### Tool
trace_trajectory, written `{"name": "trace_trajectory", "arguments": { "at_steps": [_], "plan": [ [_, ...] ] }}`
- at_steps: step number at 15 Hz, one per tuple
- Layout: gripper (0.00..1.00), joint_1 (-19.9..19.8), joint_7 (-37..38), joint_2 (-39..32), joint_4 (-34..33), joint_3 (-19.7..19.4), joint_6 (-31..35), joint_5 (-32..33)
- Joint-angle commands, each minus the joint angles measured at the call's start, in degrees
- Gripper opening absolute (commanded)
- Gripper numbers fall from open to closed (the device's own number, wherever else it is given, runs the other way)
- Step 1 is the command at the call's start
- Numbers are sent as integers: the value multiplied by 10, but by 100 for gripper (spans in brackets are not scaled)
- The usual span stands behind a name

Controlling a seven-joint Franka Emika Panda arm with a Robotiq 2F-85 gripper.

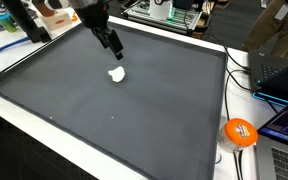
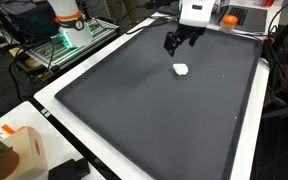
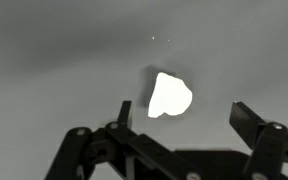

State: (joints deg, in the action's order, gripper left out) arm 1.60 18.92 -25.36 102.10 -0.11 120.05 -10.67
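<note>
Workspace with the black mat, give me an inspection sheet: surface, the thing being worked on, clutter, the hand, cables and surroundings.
Surface: black mat on a white table, bare apart from a few pale specks.
Job's things: one white lump lying on the mat, untouched.
Clutter: orange round thing on the table beside the mat's edge.
Grippers: hand open, fingers spread, close above the lump, holding nothing.
Cables: black cables along the table beside the mat.
Surroundings: laptop, cardboard box, wire rack.
</note>
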Motion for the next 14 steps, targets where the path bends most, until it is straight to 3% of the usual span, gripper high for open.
{"name": "trace_trajectory", "arguments": {
  "at_steps": [1,3,7,11,14],
  "plan": [
    [100,8,15,10,30,-3,61,-6],
    [100,13,23,19,54,-5,110,-3],
    [100,32,62,35,94,-16,138,25],
    [100,54,107,62,156,-20,255,34],
    [100,92,181,72,192,-52,317,97]
  ]
}}
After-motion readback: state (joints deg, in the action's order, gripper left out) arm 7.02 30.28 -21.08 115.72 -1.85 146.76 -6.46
